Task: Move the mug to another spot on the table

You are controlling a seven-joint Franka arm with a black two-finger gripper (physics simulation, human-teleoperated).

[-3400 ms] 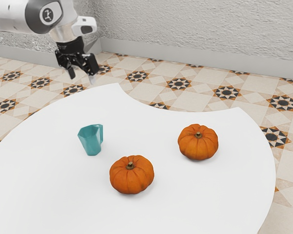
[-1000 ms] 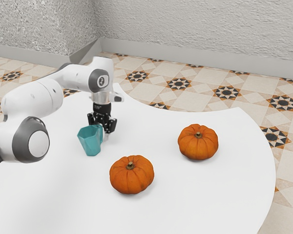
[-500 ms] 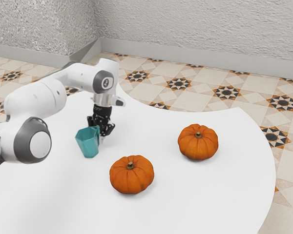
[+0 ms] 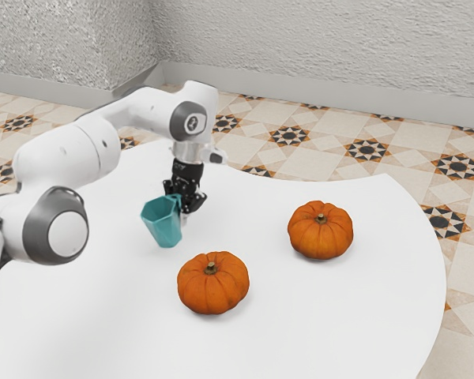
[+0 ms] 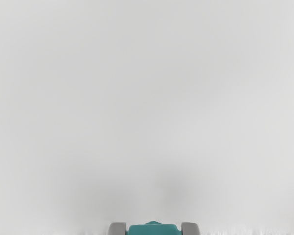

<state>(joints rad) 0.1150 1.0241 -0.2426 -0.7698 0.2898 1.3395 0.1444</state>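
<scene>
At white table (image 4: 340,316), pinched teal mug (image 4: 163,223) between gripper (image 4: 188,207) fingers; held it tilted, near front pumpkin (image 4: 212,282), well apart from other pumpkin (image 4: 321,229). Couldn't tell if lifted clear.

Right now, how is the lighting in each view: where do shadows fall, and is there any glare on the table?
Exterior view: soft, even light; only faint contact shadows under the near pumpkin and the far pumpkin, and the white table shows no glare. Wrist view: the table reads as flat pale grey, with a dim, diffuse shadow just beyond the teal mug.
</scene>
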